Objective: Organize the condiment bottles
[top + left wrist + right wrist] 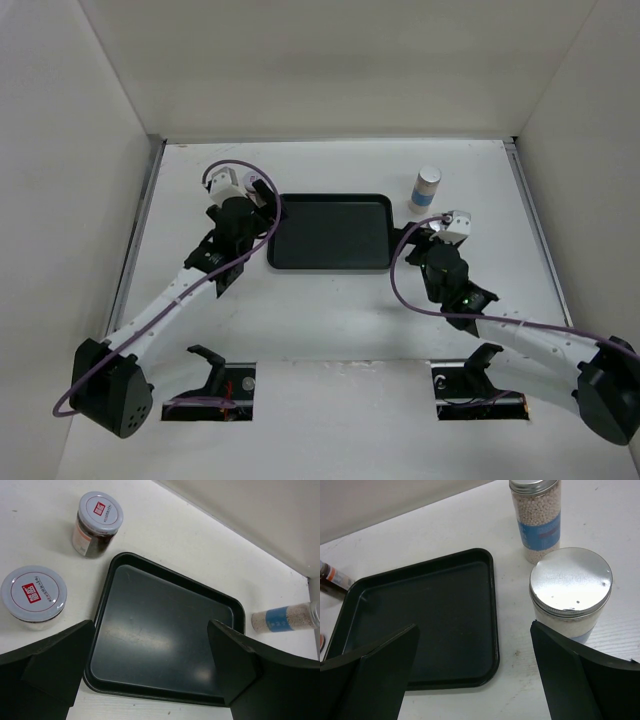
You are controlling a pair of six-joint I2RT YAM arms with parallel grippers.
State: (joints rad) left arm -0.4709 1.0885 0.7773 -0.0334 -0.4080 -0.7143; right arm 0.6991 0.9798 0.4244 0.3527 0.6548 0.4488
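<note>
Tray [330,232] at centre of tabletop [330,320]; brown bottles [97,524] flank its left by left jaws, whitish bottles [570,592] its right by right jaws, both spread wide, empty, apparently poised for pickup.

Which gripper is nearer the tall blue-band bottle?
Right. The right gripper hovers close by the tall blue-band bottle; the left gripper sits across the tray from it.
</note>
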